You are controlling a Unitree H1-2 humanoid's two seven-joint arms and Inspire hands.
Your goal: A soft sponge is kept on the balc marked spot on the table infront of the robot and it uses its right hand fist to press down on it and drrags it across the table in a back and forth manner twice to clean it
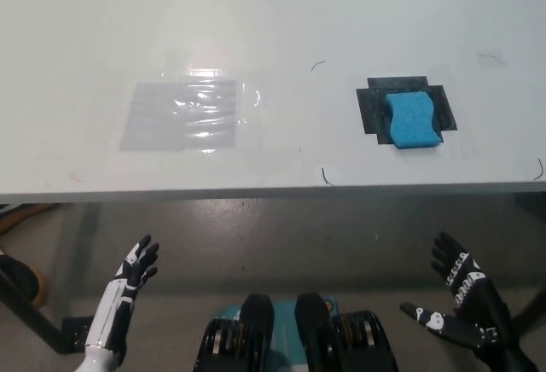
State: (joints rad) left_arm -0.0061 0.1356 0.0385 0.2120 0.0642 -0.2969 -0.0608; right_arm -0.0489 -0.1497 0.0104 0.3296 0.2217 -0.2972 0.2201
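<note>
Sponge (pixel 412 119) on marked spot (pixel 373 109), table (pixel 273 22) right side near front edge. Taped patch (pixel 183 114) well left. Left hand (pixel 136 263), right hand (pixel 461 282) below table edge.

Sponge sitting on its black mark, both hands below the table edge.
You are seeing the blue sponge (pixel 413 119) lying on the black mark (pixel 372 107) on the white table (pixel 273 14); the right hand (pixel 465 304) and left hand (pixel 128 282) are hanging open, well apart from it.

The smooth white bench (pixel 256 14) is showing a glossy clear film patch (pixel 183 114); the blue sponge (pixel 413 119) is looking soft and matt.
</note>
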